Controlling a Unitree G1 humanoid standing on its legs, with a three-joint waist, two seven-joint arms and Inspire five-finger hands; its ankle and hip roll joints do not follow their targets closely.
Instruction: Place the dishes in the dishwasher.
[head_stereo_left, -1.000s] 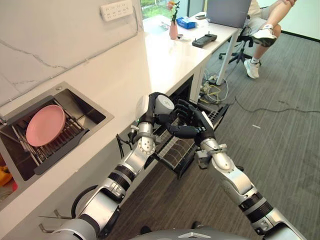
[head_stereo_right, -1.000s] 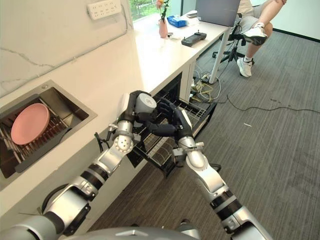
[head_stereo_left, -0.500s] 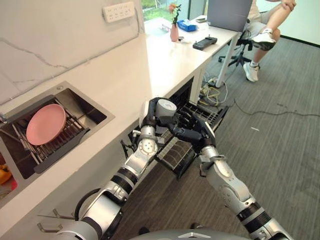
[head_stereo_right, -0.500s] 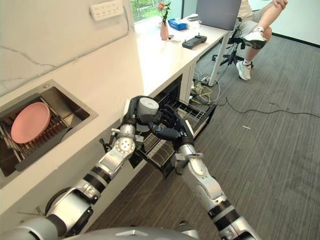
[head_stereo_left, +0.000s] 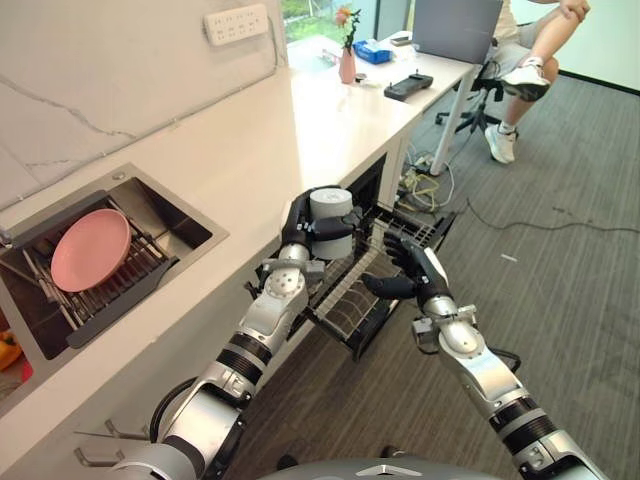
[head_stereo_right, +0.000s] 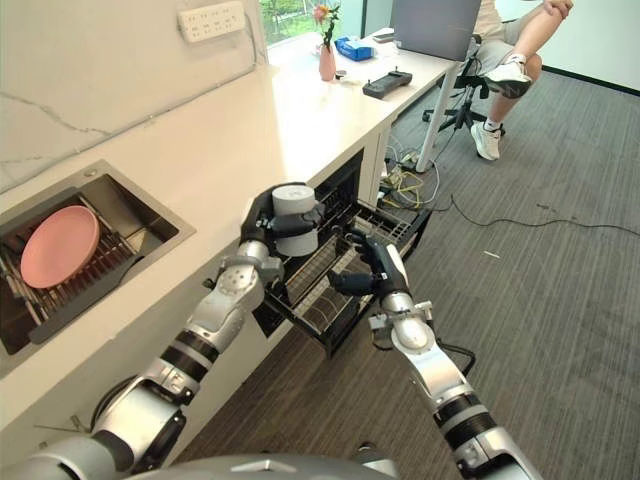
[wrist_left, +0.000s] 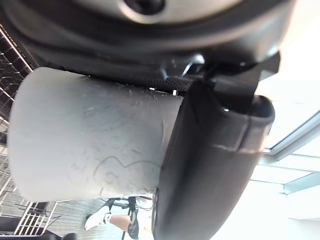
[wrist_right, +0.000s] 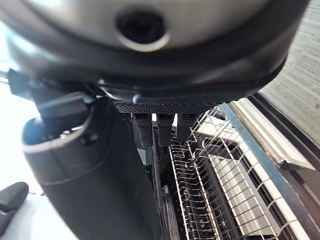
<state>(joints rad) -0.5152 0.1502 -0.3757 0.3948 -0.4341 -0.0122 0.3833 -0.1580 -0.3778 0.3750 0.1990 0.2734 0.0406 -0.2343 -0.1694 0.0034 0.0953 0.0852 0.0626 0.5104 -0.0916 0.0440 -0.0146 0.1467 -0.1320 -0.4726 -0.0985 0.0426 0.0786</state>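
A pale grey cup (head_stereo_left: 331, 223) stands upside down in my left hand (head_stereo_left: 297, 226), which is shut round its side; up close the cup (wrist_left: 90, 140) lies against the thumb (wrist_left: 210, 165). It hangs above the pulled-out wire rack (head_stereo_left: 352, 300) of the dishwasher under the counter. To the right of the cup, my right hand (head_stereo_left: 420, 274) is open over the rack's outer end and holds nothing. Its straight fingers (wrist_right: 160, 129) point along the rack (wrist_right: 220, 195). A pink plate (head_stereo_left: 90, 250) leans in the drying rack of the sink (head_stereo_left: 185, 222) at the left.
The white counter (head_stereo_left: 300, 120) runs to the back, with a vase (head_stereo_left: 347, 62), a tissue box and a black controller (head_stereo_left: 409, 84) on it. A person (head_stereo_left: 530, 60) sits on a chair at the back right. Cables (head_stereo_left: 430, 185) lie on the carpet beside the dishwasher.
My right hand has drawn back to the right and lower. The left hand keeps the cup and has turned it bottom up over the rack.
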